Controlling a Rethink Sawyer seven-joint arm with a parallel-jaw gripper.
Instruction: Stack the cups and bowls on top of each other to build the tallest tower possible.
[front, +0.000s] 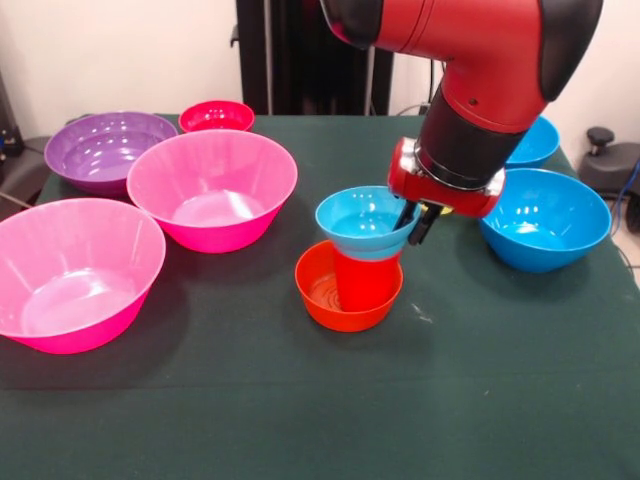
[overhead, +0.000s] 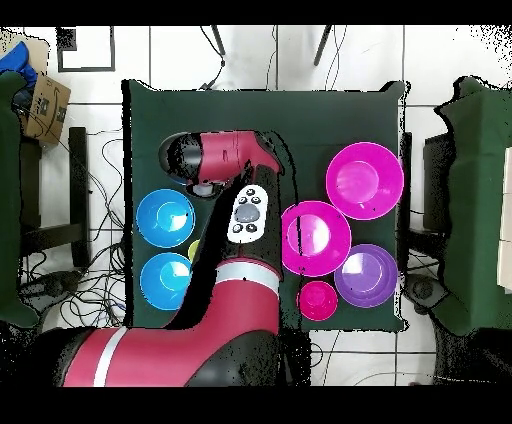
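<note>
The tower stands mid-table in the front view: a small orange bowl (front: 325, 295) holds an upright red cup (front: 365, 283), with a small light-blue bowl (front: 362, 222) resting on the cup. My gripper (front: 414, 221) comes down at that bowl's right rim, with one dark finger on each side of the rim and closed on it. Two large blue bowls (front: 545, 222) (front: 535, 142) sit to the right. In the overhead view the arm (overhead: 235, 180) hides the tower and the gripper. A yellow sliver (overhead: 192, 250) shows beside the arm there.
Two large pink bowls (front: 212, 187) (front: 75, 270), a purple bowl (front: 108, 150) and a small red bowl (front: 216, 116) sit on the left of the green table (front: 300, 420). Overhead they lie right of the arm: pink (overhead: 364, 180) (overhead: 317, 238), purple (overhead: 365, 274), red (overhead: 317, 300).
</note>
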